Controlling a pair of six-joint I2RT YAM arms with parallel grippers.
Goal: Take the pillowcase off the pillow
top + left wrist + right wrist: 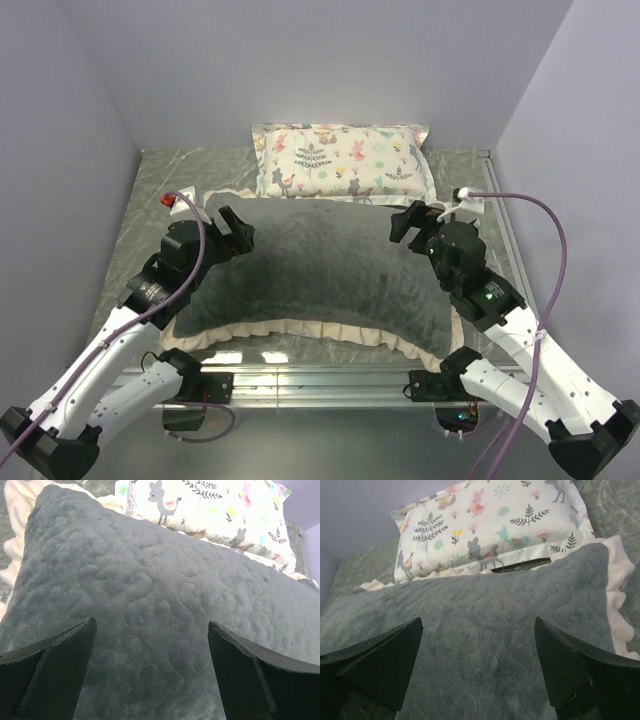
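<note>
The pillowcase (320, 270) lies in the middle of the table, dark grey plush face up, with a cream frill (300, 332) along its near edge. It bulges, so the pillow is inside and hidden. My left gripper (236, 232) is open just above the case's far left part; grey plush fills the left wrist view (150, 625) between the fingers (60, 665). My right gripper (412, 222) is open above the far right part, with plush (480, 645) between its fingers (570, 665). Neither holds anything.
A small pastel animal-print pillow (342, 160) lies behind the case against the back wall, also in the left wrist view (210, 515) and the right wrist view (490, 530). Grey walls close in left, back and right. A metal rail (320, 375) runs along the near edge.
</note>
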